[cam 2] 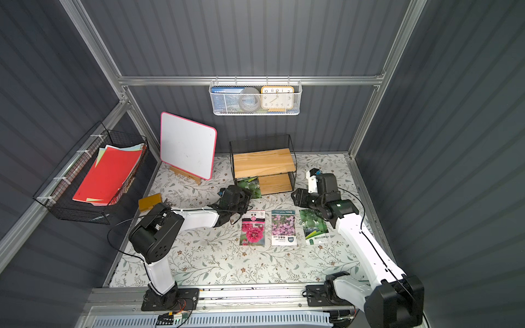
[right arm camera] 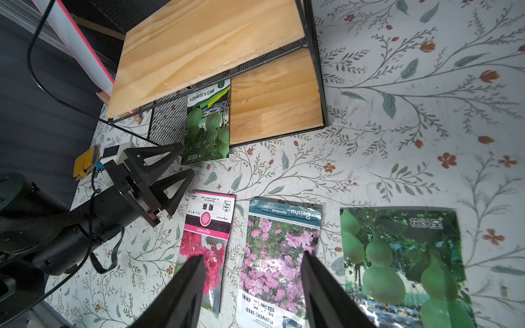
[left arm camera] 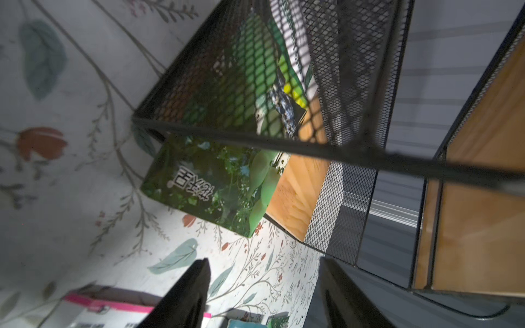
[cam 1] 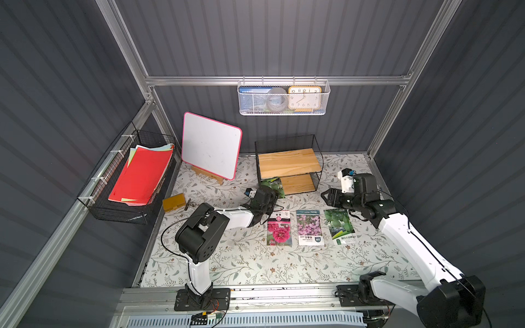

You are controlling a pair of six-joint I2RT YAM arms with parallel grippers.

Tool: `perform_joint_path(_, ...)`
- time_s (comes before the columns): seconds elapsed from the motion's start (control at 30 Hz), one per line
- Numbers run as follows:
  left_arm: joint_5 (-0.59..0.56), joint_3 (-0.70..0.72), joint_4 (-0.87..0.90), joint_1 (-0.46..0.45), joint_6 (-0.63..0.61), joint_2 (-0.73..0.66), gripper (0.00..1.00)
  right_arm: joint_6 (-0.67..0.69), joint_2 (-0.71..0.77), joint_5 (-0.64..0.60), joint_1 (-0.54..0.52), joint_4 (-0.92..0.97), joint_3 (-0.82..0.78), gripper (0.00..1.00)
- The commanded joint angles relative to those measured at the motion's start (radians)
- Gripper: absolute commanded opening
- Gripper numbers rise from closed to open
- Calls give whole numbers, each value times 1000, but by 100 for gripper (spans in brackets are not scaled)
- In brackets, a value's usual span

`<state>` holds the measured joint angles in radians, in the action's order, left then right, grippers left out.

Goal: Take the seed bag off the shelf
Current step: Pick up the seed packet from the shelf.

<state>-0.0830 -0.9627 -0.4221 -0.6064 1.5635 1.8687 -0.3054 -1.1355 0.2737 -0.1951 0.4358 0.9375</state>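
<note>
Left jaws, unclear from above, stand parted beside seed bag (right arm camera: 208,125).

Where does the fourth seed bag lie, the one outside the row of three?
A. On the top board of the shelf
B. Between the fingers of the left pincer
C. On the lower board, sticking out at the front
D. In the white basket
C: the seed bag lies on the lower board of the shelf, its end past the front edge; the left pincer is open and holds nothing.
</note>
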Motion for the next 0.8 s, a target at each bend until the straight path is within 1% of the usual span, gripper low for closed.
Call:
perform_joint_path(0.0,-10,4,28,8,-21,25,66,2,3,16,7,-11,-11,60)
perform_joint_path(0.33,5,-24,20,18,-25,73,66,2,2,17,13,-12,-12,60)
perform_joint_path(0.77,8,-64,23,61,-53,114,66,-11,-56,33,23,-38,-14,60)
